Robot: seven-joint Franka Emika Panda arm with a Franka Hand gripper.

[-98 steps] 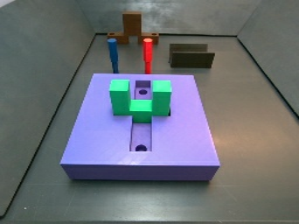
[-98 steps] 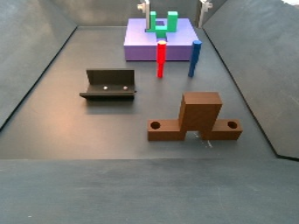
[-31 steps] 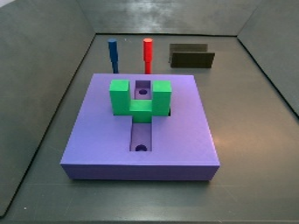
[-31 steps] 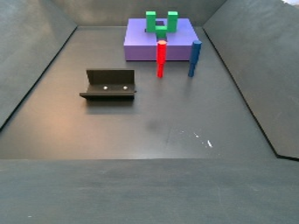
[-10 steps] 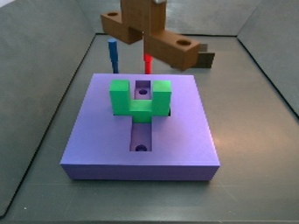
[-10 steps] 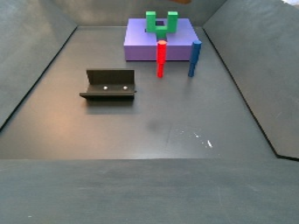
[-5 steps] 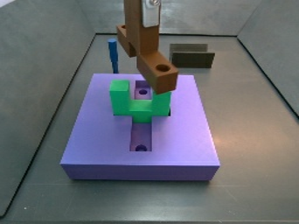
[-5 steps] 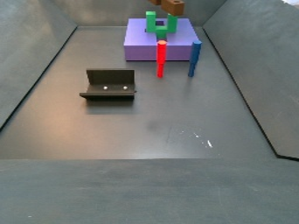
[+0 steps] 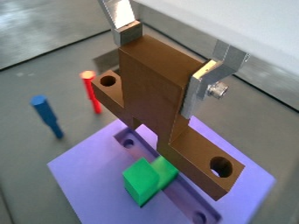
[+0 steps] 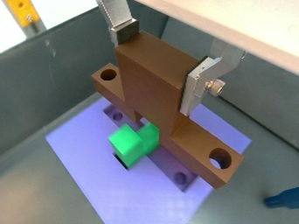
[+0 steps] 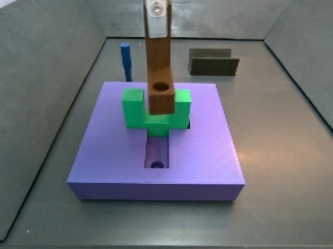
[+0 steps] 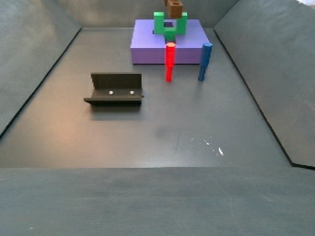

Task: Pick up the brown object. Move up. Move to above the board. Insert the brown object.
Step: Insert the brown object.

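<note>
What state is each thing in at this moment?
gripper: shut on the brown object, above the board.
brown object: held, over the green block, not seated.
board: flat, slot hole open.
green block: on the board.
red peg: upright.
blue peg: upright.
fixture: on the floor.

Gripper (image 9: 170,54) pointing straight down, silver fingers (image 10: 204,80) pressed flat against opposite faces of the brown object's (image 10: 158,87) upright block, which fills the gap between them. Only the tip (image 11: 158,10) showing in a side view.
</note>
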